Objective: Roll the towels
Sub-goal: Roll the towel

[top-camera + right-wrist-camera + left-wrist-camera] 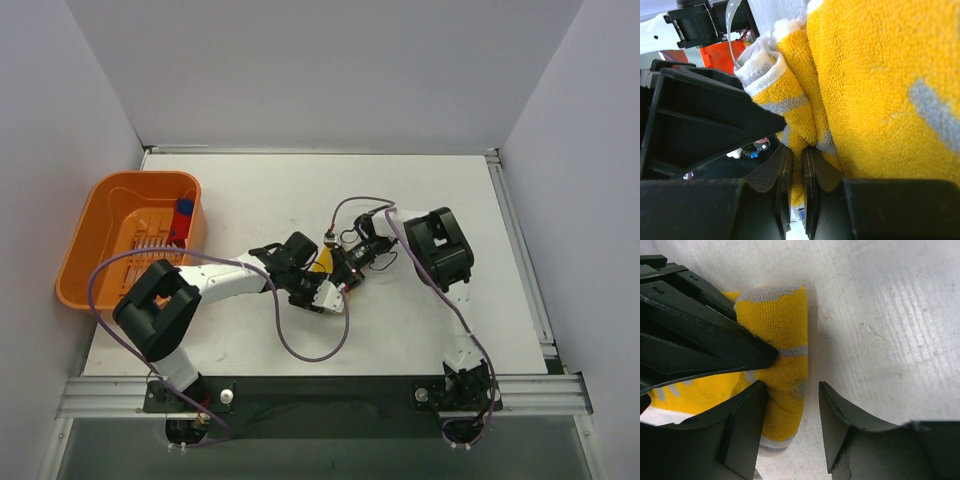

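Right, starting with the top camera: the left arm's elbow stands raised just beside the orange tub (100, 250). Its white forearm stretches away from the tub to put the left gripper (322, 295) on the middle of the table (420, 180). The right arm, well apart from the tub, folds at a high elbow and reaches back toward the tub. That brings the right gripper (345, 268) nose to nose with the left one. Only a sliver of the yellow towel (322, 262) shows between them. The red and turquoise towel (183, 215) lies inside the tub, against the wall that faces the grippers.

On the left wrist camera I look straight down at the yellow towel (785, 335), rolled up on the table. The left gripper (792, 390) straddles one end of the roll with its jaws parted. One finger (745, 430) touches the cloth, the other (840, 425) stands clear of it, so nothing is clamped. The right gripper (705, 345) comes in from the side, its tip against the roll.

On the right wrist camera the yellow towel (880, 75) fills the picture. The right gripper (795, 170) has its fingers almost together, a fold of yellow cloth pinched between them. The left gripper (700, 120) sits just beside it.
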